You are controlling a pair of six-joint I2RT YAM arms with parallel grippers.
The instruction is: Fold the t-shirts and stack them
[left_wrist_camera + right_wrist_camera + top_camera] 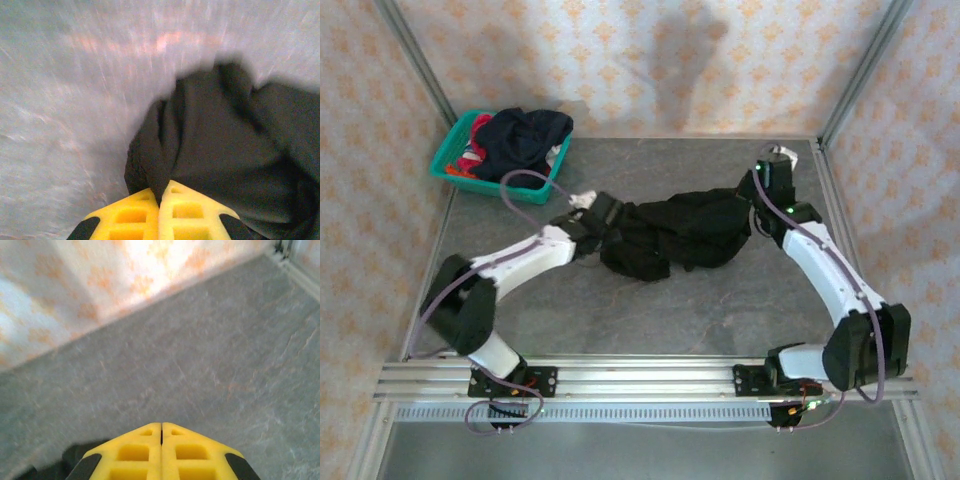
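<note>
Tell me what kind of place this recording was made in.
Most likely a robot lab cell, not a home: a grey table framed by metal posts, patterned walls around it, and two robot arms bolted to a rail.

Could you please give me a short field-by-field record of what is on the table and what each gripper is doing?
table: grey, stone-patterned
black t-shirt: crumpled, unfolded, mid-table between the grippers
left gripper: at the shirt's left end, jaws shut on a fold of it
right gripper: at the shirt's right end, jaws shut; dark cloth beneath, grip unclear
teal basket: far left corner, holding a dark navy garment and red-pink cloth
progress: nothing folded or stacked yet
</note>
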